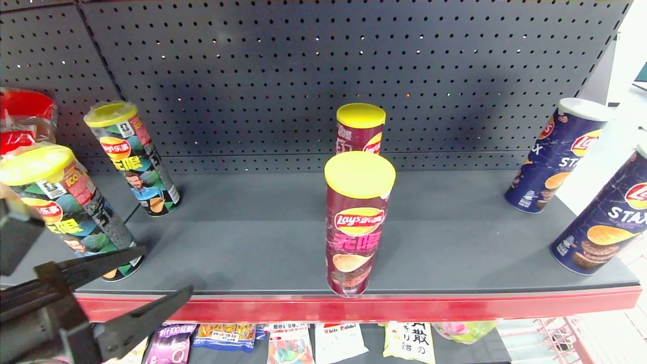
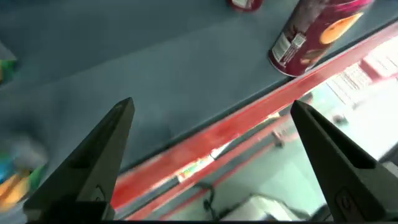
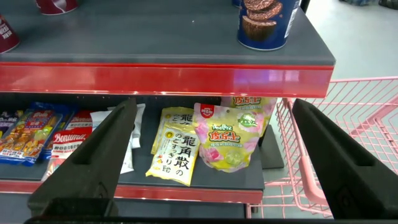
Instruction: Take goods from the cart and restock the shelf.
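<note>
Left gripper [image 1: 168,268] hung spread wide, empty, at near-left red front edge [image 1: 404,306] of shelf [image 1: 252,227], right gripper [image 3: 214,102] spread too below it by pink cart [image 3: 354,143]; shelf held 2 maroon cans [image 1: 356,222] mid, 2 green cans [image 1: 134,156] left, 2 blue cans [image 1: 561,156] right, w/ bare gaps betw. groups.

Black left pincer [image 1: 168,269], long tapered fingers [image 1: 101,263]

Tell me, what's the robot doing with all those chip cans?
The robot is restocking a shop shelf. Chip cans stand on it: two green ones, two maroon ones and two blue ones. Right now neither gripper holds anything. The left gripper is open by the shelf's red front edge, and the right gripper is open lower down, near the pink cart.
</note>
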